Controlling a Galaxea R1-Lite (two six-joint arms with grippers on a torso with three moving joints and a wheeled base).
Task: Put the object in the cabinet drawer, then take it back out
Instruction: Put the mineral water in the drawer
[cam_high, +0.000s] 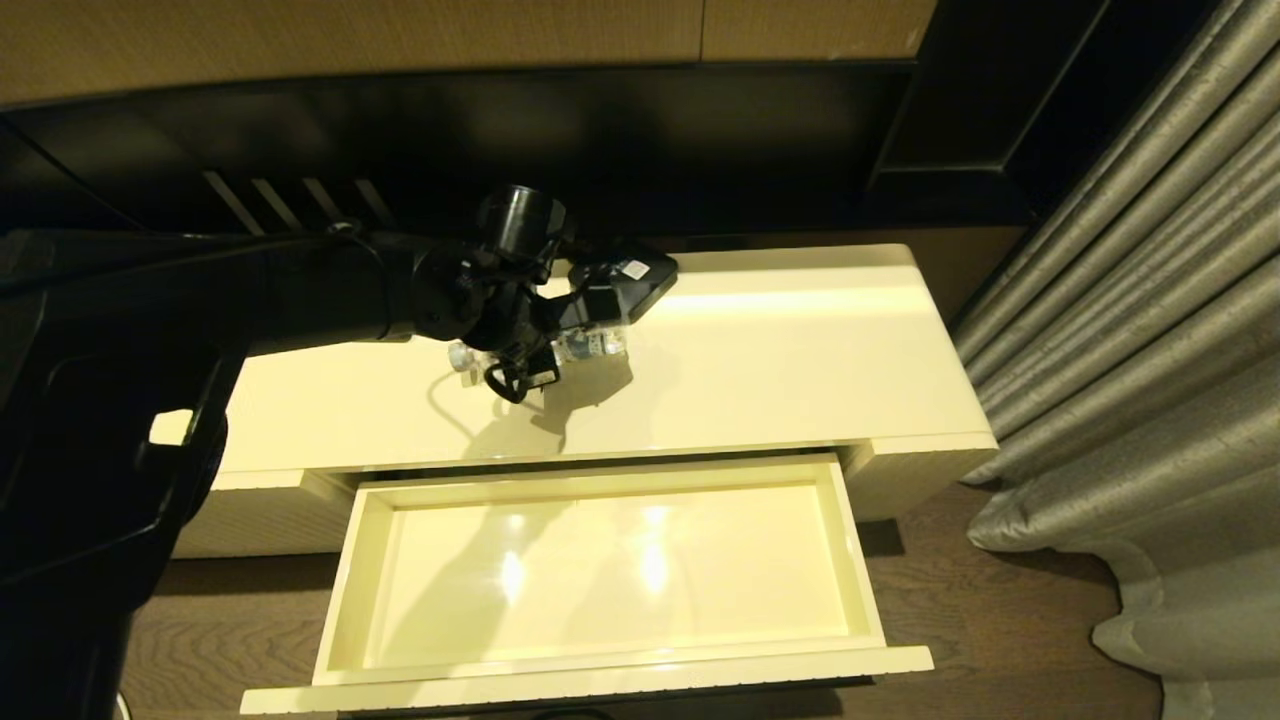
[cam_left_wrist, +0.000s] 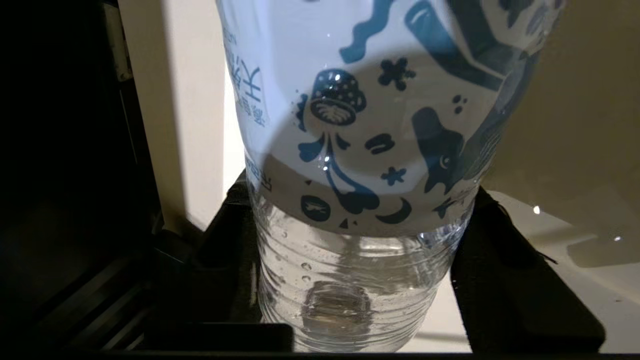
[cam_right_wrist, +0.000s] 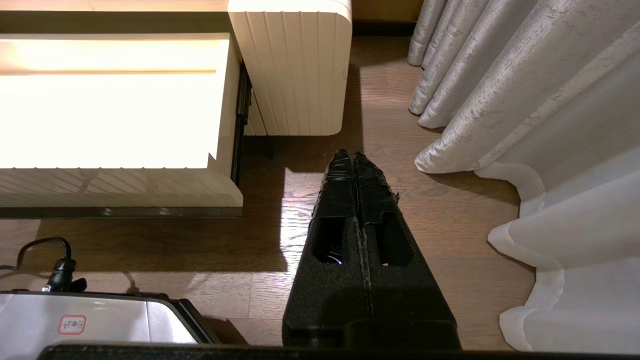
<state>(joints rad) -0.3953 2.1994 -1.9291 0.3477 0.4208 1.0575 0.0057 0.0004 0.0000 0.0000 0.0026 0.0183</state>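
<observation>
The object, a small clear water bottle (cam_high: 600, 346) with a white label printed in blue, lies on its side on the cream cabinet top (cam_high: 800, 350), its pale cap (cam_high: 461, 357) pointing left. My left gripper (cam_high: 563, 338) reaches in from the left and is shut on the bottle. In the left wrist view the black fingers (cam_left_wrist: 500, 260) press both sides of the bottle (cam_left_wrist: 370, 150). The cabinet drawer (cam_high: 600, 486) stands pulled out below, with nothing in it. My right gripper (cam_right_wrist: 354, 156) is shut and empty, hanging over the wooden floor.
The black square housing of my left wrist camera is held above the cabinet top just behind the bottle. A dark panel runs along the wall behind. Grey curtains (cam_high: 1150, 330) hang at the right. The drawer's ribbed front (cam_right_wrist: 115, 185) and the robot's base (cam_right_wrist: 100, 320) show in the right wrist view.
</observation>
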